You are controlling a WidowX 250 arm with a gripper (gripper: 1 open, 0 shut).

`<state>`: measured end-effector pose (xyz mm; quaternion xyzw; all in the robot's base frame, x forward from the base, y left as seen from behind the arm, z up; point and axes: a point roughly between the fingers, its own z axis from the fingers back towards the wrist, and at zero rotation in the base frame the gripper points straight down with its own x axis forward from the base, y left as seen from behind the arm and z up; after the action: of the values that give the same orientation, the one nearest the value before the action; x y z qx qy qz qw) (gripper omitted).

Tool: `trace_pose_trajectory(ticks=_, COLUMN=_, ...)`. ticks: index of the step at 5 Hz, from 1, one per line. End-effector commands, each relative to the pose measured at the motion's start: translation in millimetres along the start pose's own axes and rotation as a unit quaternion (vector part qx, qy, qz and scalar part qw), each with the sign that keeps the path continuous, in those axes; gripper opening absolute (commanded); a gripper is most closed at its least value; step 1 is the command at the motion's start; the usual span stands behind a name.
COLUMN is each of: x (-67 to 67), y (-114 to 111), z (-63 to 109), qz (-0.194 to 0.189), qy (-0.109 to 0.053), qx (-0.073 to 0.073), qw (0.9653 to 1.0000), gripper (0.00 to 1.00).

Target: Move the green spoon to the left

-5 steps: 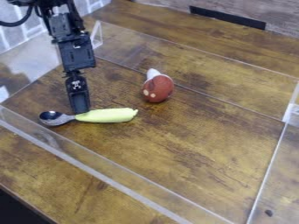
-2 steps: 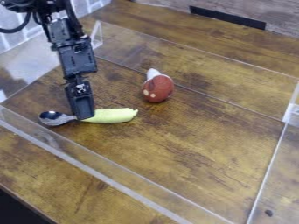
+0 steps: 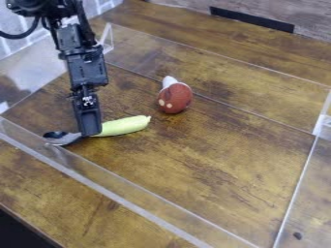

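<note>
The green spoon lies on the wooden table at the left, yellow-green handle pointing right, silver bowl at the near left. My gripper stands upright on the spot where the handle meets the bowl. Its dark fingers are pressed in around the left end of the handle and hide that part. The spoon lies slightly askew, with its bowl end nearer the front.
A reddish-brown rounded object with a pale top sits just right of the spoon and farther back. Low clear plastic walls ring the work area, with one along the front and another at the right.
My gripper has come down from just above the spoon onto its handle and its fingers have closed in. The spoon has turned slightly, its bowl shifting toward the front.
</note>
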<state>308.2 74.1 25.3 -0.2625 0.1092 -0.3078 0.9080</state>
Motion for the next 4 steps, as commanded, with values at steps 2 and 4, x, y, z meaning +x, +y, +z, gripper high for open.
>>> trace_pose_trajectory(ticks=2, x=-1.0, y=-11.0, z=6.0, qz=-0.032, qy=0.024, qx=0.002, qw=0.9992, gripper=0.0)
trace_pose_trajectory(ticks=4, x=1.1, y=-22.4, z=1.1, qz=-0.006, qy=0.01, qx=-0.011, qw=0.9999, gripper=0.0)
